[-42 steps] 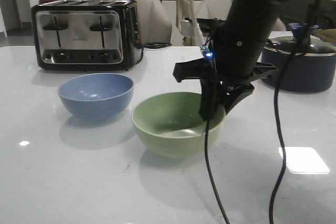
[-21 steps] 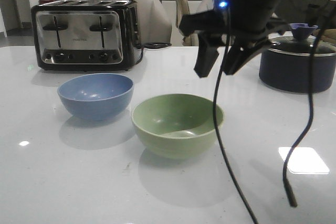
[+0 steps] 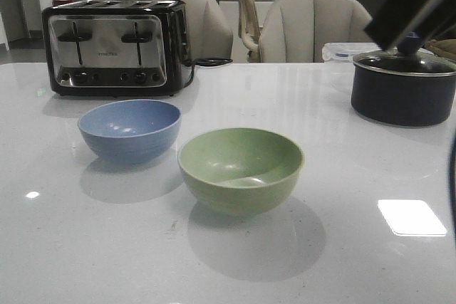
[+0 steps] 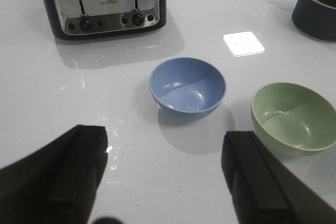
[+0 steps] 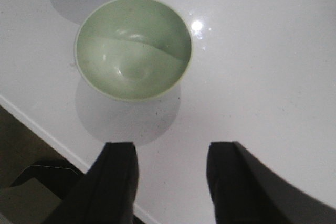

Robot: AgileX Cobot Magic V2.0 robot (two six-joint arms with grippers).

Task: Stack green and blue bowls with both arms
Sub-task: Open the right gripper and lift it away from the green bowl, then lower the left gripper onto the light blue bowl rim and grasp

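The pale green bowl (image 3: 241,169) stands upright on the white table, near the front and middle. Just to its left and a little farther back sits the dusty blue bowl (image 3: 130,129), apart from it. Both are empty. My left gripper (image 4: 165,140) is open and hovers high over bare table, with the blue bowl (image 4: 187,87) and green bowl (image 4: 294,116) ahead of it. High above the table, my right gripper (image 5: 171,150) is open and holds nothing, and the green bowl (image 5: 134,48) lies below and ahead of it. In the front view only part of the right arm (image 3: 420,5) shows, at the top right.
A black-and-steel toaster (image 3: 114,48) stands at the back left behind the blue bowl. A dark lidded pot (image 3: 402,87) sits at the back right. Chairs stand behind the table. The table's front edge (image 5: 52,137) shows in the right wrist view.
My right gripper has lifted out of the green bowl, gone up and to the right, and left most of the front view. Neither bowl has moved.
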